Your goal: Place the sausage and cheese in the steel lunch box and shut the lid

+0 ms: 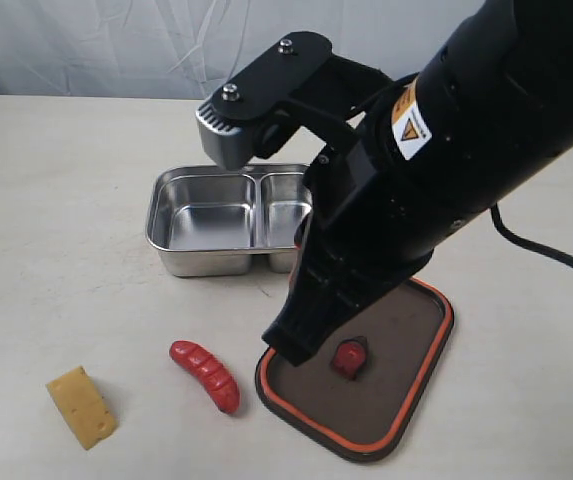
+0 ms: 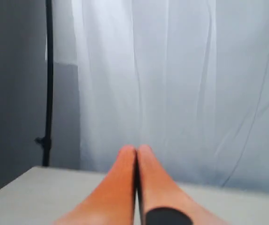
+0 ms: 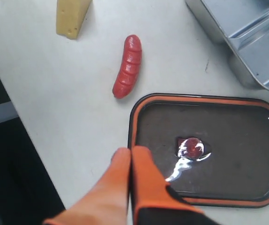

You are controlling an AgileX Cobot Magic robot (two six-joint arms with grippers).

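Observation:
The steel lunch box point(image 1: 228, 218) stands open and empty on the table, its two compartments bare. The lid point(image 1: 406, 380) lies flat in front of it to the right, orange rim up and valve tab point(image 1: 350, 357) at its centre. The red sausage point(image 1: 206, 375) lies just left of the lid, with the yellow cheese point(image 1: 81, 406) further left. My right gripper point(image 3: 131, 151) is shut and empty, hovering over the lid's edge point(image 3: 135, 136) nearest the sausage point(image 3: 128, 65). My left gripper point(image 2: 136, 149) is shut, empty and raised, facing the curtain.
My right arm point(image 1: 436, 170) reaches across the middle and hides the lunch box's right end. A black cable point(image 1: 546, 250) trails over the table at the right. A white curtain point(image 1: 116, 45) hangs behind the table.

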